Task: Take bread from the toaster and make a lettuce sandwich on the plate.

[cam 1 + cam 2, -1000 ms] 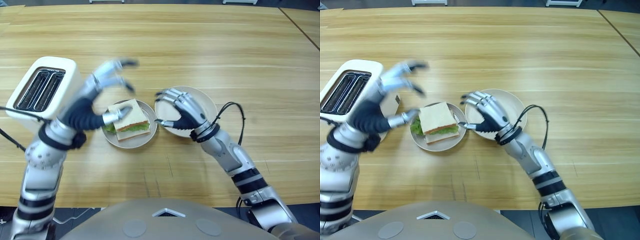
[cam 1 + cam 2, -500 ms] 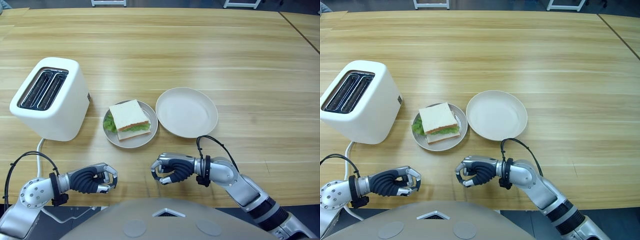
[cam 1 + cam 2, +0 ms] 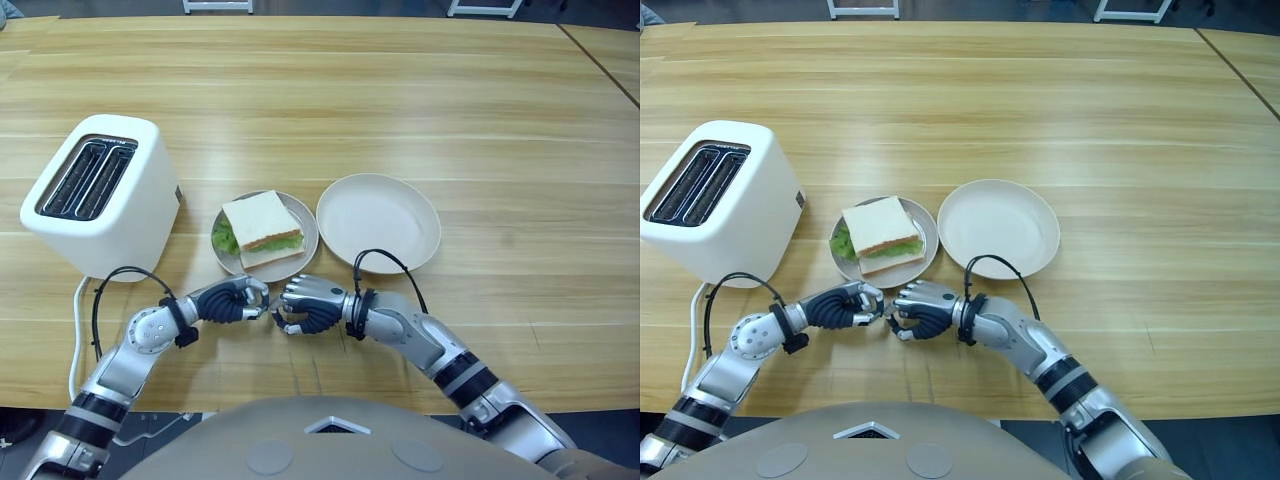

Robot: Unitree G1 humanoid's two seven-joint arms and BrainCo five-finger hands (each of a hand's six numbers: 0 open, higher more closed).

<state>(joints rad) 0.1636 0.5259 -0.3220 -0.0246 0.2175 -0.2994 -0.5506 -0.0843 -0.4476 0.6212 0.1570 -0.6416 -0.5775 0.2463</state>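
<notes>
Wood table (image 3: 450, 100), toaster (image 3: 100, 200) at L, sandwich (image 3: 262, 228) on plate (image 3: 290, 272), left robot hand (image 3: 232, 300) & right robot hand (image 3: 310, 305) fisted, empty

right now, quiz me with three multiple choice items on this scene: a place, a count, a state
1. Where is the sandwich? A) on the grey plate next to the toaster B) inside the toaster C) on the bare table
2. How many plates are out? A) one B) two C) three
3. The left hand and right hand are: A) curled, holding nothing B) gripping bread C) spread flat
Answers: 1 A, it rests on that plate; 2 B, the grey plate plus an empty cream plate; 3 A, both fists are closed with nothing in them.
</notes>
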